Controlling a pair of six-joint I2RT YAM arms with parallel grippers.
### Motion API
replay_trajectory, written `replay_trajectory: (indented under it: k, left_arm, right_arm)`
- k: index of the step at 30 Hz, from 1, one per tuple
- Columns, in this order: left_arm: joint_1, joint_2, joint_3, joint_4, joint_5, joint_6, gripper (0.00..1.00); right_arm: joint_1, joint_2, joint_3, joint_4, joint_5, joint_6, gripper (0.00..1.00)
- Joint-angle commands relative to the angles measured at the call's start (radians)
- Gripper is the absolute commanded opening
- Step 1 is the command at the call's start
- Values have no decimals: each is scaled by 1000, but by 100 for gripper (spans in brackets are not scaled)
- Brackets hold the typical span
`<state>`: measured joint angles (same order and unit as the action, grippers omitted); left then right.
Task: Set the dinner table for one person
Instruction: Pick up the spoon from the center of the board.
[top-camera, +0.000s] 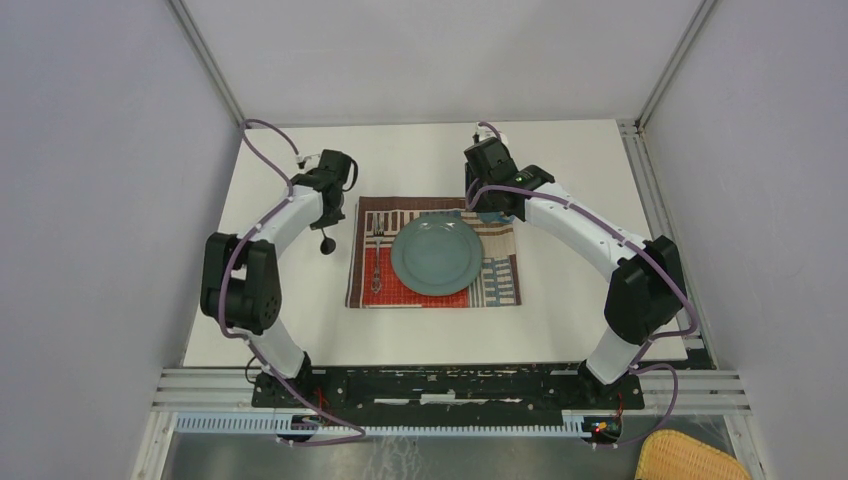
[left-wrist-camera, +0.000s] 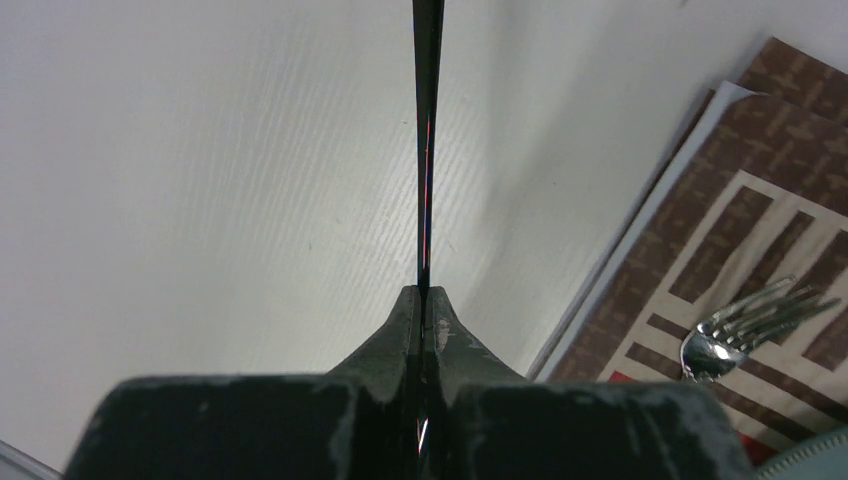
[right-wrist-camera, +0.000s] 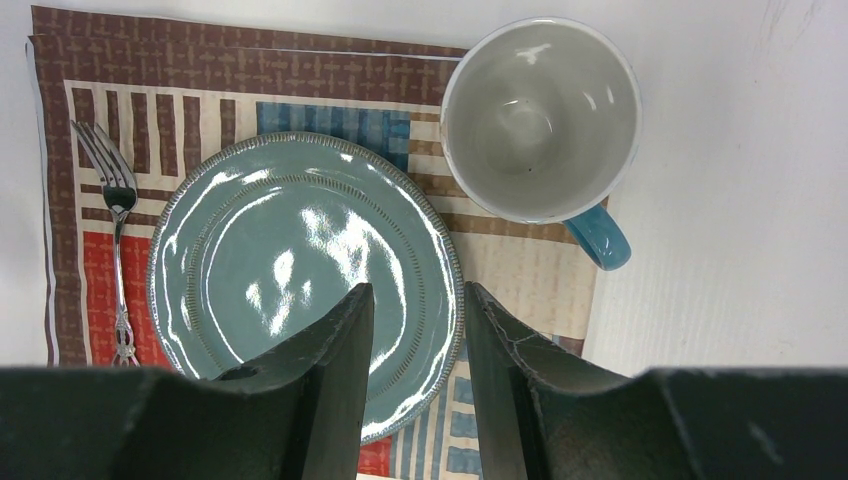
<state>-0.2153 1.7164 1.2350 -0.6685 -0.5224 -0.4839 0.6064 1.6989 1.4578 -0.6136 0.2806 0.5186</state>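
Note:
On the white dinner table (top-camera: 570, 300) lies a striped patchwork placemat (top-camera: 500, 282) with a teal plate (top-camera: 436, 254) on it. A silver fork (right-wrist-camera: 115, 205) rests on the mat left of the plate. A blue mug (right-wrist-camera: 540, 120) with a white inside stands on the mat's far right corner. My left gripper (left-wrist-camera: 425, 293) is shut on a thin dark utensil (left-wrist-camera: 427, 150), seen edge-on; it hangs over bare table just left of the mat (left-wrist-camera: 720, 230). My right gripper (right-wrist-camera: 418, 292) is open and empty above the plate's (right-wrist-camera: 300, 250) right rim, beside the mug.
Metal rails (top-camera: 450, 385) run along the table's near edge by the arm bases, and grey walls close in the left, right and far sides. A yellow wicker basket (top-camera: 690, 460) sits below the table edge at the bottom right.

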Motion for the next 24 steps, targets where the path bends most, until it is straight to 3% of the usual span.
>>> replay_trajectory:
  k: [1, 24]
  left_arm:
    - [-46, -100, 1, -12, -15, 56, 2]
    - [-384, -302, -94, -165, 29, -50, 2]
  right_arm:
    - [-4, -15, 39, 18, 16, -4, 44]
    - [-66, -108, 41, -25, 100, -34, 45]
